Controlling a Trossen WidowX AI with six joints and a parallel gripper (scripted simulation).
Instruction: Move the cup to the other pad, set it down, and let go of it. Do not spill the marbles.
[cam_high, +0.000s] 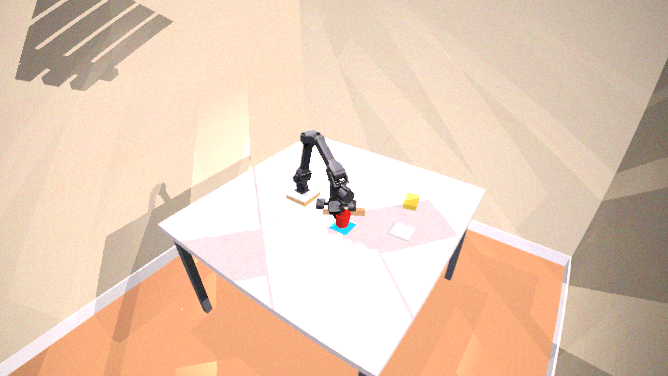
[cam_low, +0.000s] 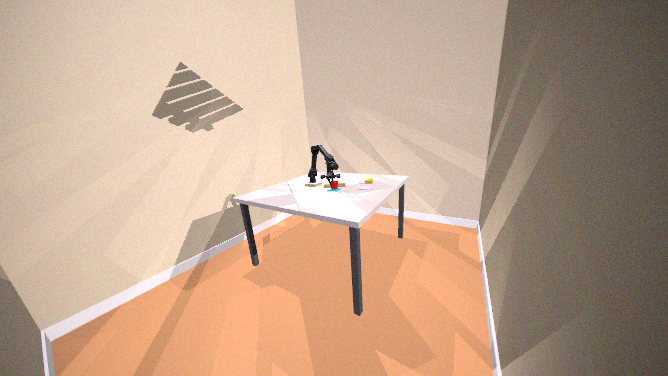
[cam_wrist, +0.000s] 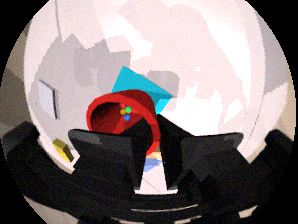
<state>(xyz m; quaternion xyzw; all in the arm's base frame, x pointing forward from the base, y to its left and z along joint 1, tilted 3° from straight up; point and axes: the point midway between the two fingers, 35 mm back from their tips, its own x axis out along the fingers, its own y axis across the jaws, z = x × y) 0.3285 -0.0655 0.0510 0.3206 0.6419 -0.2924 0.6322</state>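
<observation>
Top view: gripper (cam_high: 343, 210) hangs just over the cyan pad (cam_high: 343, 227) with the red cup (cam_high: 343, 218) under it; the cup's base looks at or just above the pad, can't tell contact from here. The tan bar (cam_high: 356, 211) is right behind the gripper, the yellow block (cam_high: 411, 201) and white square (cam_high: 402, 230) well off to the side. Risk: if the cup isn't seated flat and centred when the jaws let go, it drops or tips and the marbles go out; a fast descent would do the same. Exterior view: too small to add much, the cup (cam_low: 334, 184) sits under the gripper (cam_low: 331, 178) at the cyan pad (cam_low: 334, 190) on the table (cam_low: 320, 205). Wrist view: the gripper (cam_wrist: 150, 137) is nearly closed and clamped on the cup (cam_wrist: 107, 115) wall, one finger (cam_wrist: 107, 145) at the near rim, so it's a thin rim pinch. The marbles (cam_wrist: 125, 111) are inside, the cup leans a little in view, and the cyan pad (cam_wrist: 136, 86) shows just beyond it. A rim pinch lets the cup swing, and any jerk or an off-pad release would likely cause a spill.
</observation>
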